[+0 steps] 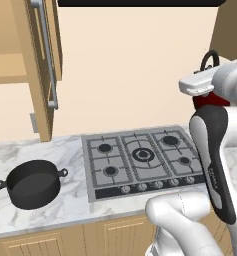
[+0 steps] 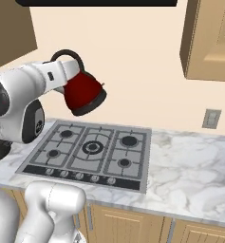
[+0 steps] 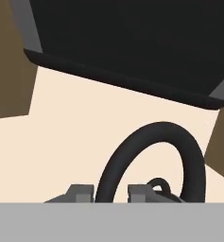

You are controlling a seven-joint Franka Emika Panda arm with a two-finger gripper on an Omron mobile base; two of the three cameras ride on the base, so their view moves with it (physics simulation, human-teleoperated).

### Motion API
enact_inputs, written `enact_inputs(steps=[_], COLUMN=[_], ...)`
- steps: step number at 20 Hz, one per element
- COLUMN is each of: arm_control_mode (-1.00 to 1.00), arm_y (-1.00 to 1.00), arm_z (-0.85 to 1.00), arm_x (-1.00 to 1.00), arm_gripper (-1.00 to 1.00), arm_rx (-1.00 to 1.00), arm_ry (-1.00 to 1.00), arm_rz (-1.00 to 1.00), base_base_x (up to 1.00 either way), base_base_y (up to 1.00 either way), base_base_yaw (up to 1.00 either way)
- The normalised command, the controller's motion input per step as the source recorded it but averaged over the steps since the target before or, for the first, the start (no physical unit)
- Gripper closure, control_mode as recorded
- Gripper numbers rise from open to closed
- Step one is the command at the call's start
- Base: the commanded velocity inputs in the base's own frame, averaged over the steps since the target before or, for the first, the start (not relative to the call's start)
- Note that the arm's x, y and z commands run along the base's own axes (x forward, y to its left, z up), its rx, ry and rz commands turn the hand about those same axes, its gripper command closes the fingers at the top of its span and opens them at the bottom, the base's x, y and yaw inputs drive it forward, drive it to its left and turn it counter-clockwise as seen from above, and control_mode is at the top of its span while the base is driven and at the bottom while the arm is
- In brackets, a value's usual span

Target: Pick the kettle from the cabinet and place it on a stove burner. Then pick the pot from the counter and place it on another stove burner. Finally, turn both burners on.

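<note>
Kettle: the dark-red kettle (image 2: 84, 93) hangs tilted in the air above the left part of the cooktop (image 2: 88, 151), clear of the grates; the right base view shows its whole body, while the left base view shows just a red sliver (image 1: 208, 101) behind the arm.
Gripper: the gripper (image 3: 110, 193) is closed on the kettle's black arched handle (image 3: 151, 160); the hand view shows a finger on each side of the arch (the base views hide the fingers).
Pot: the black pot (image 1: 33, 183) sits on the marble counter (image 1: 65, 150) left of the cooktop, seen in the left base view.
Cabinet: the left wall cabinet (image 1: 37, 70) has its door swung open, silver bar handle facing out.
Burners: the burner caps (image 2: 91, 147) carry nothing.
Background: a dark hood (image 3: 132, 42) spans the top of the hand view.
</note>
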Motion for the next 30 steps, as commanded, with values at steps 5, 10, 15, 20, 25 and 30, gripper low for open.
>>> enact_inputs(steps=[5,10,15,20,25,30], arm_control_mode=[-1.00,-1.00,-1.00,-1.00,-1.00,-1.00], arm_y=[0.04,0.02,0.01,0.01,0.00,0.01], arm_z=[-0.15,-0.18,-0.21,-0.21,-0.17,-0.33], arm_x=[0.38,0.28,0.22,0.19,0.08,0.05], arm_gripper=[1.00,1.00,1.00,1.00,1.00,1.00], arm_rx=[0.02,0.04,0.03,0.02,0.00,0.07], arm_ry=[0.05,0.04,0.04,0.03,0.01,0.02], arm_rz=[0.14,0.18,0.19,0.17,0.10,0.10], base_base_x=[0.00,0.00,0.00,0.00,0.00,0.00], base_base_y=[0.00,0.00,0.00,0.00,0.00,0.00], base_base_yaw=[0.00,0.00,0.00,0.00,0.00,0.00])
